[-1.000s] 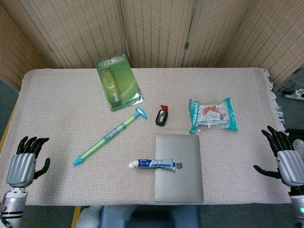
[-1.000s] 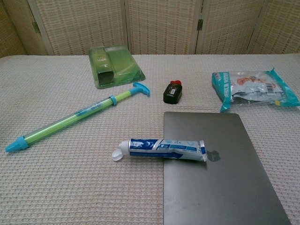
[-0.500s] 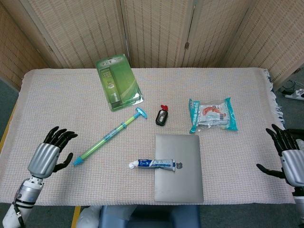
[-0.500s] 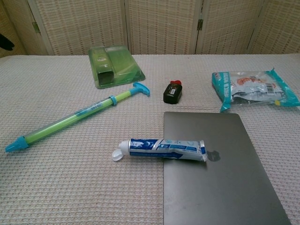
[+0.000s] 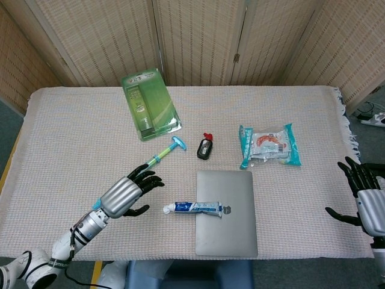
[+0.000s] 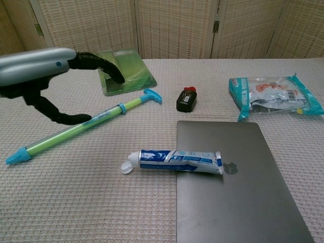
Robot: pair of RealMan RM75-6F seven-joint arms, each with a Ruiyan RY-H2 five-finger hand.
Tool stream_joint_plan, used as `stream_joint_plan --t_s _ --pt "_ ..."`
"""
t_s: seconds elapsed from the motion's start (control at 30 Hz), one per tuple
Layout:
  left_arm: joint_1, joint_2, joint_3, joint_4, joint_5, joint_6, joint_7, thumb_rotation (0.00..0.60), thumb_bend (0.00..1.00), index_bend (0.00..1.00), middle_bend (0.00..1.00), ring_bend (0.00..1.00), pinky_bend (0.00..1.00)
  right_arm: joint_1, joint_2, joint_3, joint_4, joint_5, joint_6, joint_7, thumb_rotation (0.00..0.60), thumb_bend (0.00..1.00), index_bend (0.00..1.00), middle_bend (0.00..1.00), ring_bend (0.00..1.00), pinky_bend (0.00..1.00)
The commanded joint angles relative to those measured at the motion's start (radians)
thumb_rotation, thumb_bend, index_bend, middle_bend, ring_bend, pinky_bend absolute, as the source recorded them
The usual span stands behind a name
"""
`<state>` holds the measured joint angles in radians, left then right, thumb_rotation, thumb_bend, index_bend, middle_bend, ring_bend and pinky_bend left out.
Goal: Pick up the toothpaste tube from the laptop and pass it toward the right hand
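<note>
Reaching in over the cloth, the left hand [image 5: 124,196] hovers with fingers spread and nothing in them, just left of the toothpaste tube [image 5: 195,208]. The tube lies crosswise, its cap end off the laptop [image 5: 231,229] and on the cloth, its tail end on the lid. Best bet, I'd say: come down on the middle of the tube, thumb one side, fingers the other, and clear the green toy pump [image 6: 81,126] beside the hand. The right hand [image 5: 368,201] waits at the table's right edge, fingers apart, empty.
</note>
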<state>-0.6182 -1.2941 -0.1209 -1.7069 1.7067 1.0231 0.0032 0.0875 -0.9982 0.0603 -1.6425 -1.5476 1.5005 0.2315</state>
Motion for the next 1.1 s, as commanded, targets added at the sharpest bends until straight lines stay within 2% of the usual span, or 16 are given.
stream_joint_plan --t_s 0.03,0.2,0.4,0.57,0.87,1.1 --pt "-0.051 -0.061 0.004 0.011 -0.005 -0.056 0.045 0.6 0.35 0.22 0.24 0.17 0.07 0.001 0.001 0.0 -0.001 0.004 -0.005 -0.002 0.6 0.14 0.0 0.0 0.0 0.0" --pt "-0.097 -0.154 -0.005 0.052 -0.038 -0.104 0.156 0.6 0.32 0.15 0.23 0.15 0.06 0.006 0.0 0.003 0.0 0.005 -0.012 -0.001 0.6 0.14 0.0 0.0 0.0 0.0" --pt "-0.125 -0.286 -0.036 0.122 -0.121 -0.119 0.411 0.6 0.31 0.06 0.19 0.11 0.04 0.007 -0.001 0.001 0.006 0.005 -0.018 0.002 0.6 0.14 0.0 0.0 0.0 0.0" --pt "-0.155 -0.37 -0.052 0.163 -0.204 -0.149 0.558 0.6 0.3 0.0 0.13 0.07 0.02 0.005 0.001 0.002 0.009 0.006 -0.014 0.007 0.6 0.14 0.0 0.0 0.0 0.0" --pt "-0.189 -0.441 -0.027 0.181 -0.29 -0.176 0.73 0.6 0.29 0.0 0.1 0.05 0.01 -0.003 0.004 0.001 0.013 0.009 -0.008 0.013 0.6 0.14 0.0 0.0 0.0 0.0" --pt "-0.218 -0.532 -0.042 0.24 -0.394 -0.176 0.822 0.6 0.29 0.0 0.1 0.05 0.01 -0.005 0.002 0.0 0.016 0.008 -0.007 0.016 0.6 0.14 0.0 0.0 0.0 0.0"
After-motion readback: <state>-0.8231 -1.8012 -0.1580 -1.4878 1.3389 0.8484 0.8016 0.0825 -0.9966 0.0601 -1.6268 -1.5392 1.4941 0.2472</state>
